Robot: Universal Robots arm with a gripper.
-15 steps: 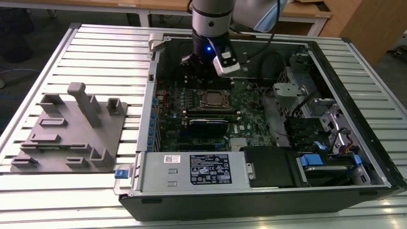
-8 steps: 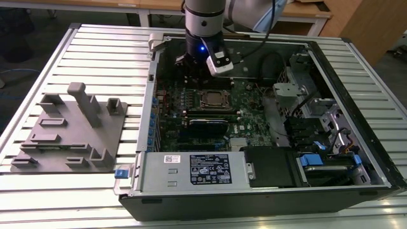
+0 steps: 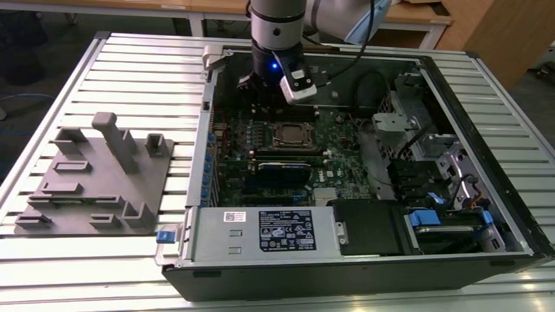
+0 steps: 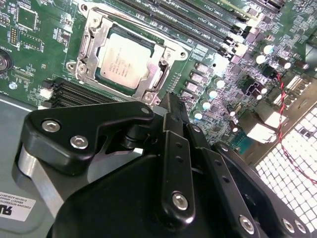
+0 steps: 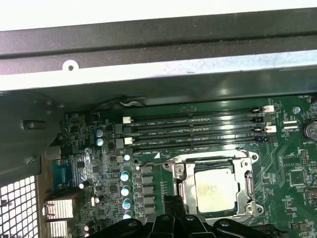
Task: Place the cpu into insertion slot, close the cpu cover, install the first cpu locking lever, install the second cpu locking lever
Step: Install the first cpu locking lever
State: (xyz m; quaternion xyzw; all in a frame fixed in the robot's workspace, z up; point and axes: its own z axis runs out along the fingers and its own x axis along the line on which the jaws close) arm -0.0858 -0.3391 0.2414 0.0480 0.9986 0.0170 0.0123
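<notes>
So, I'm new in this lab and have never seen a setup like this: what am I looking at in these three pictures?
A robot arm works inside an open computer case lying on a slatted metal table. The exterior view looks on from outside; both wrist views come from cameras riding on the arm, aimed at the green motherboard. The black pincer at the arm's end is shut and empty, poised near the cpu. The cpu sits in the insertion slot, with the cpu cover lying over its edges. A grey fixture rests on the table at the exterior view's left.
</notes>
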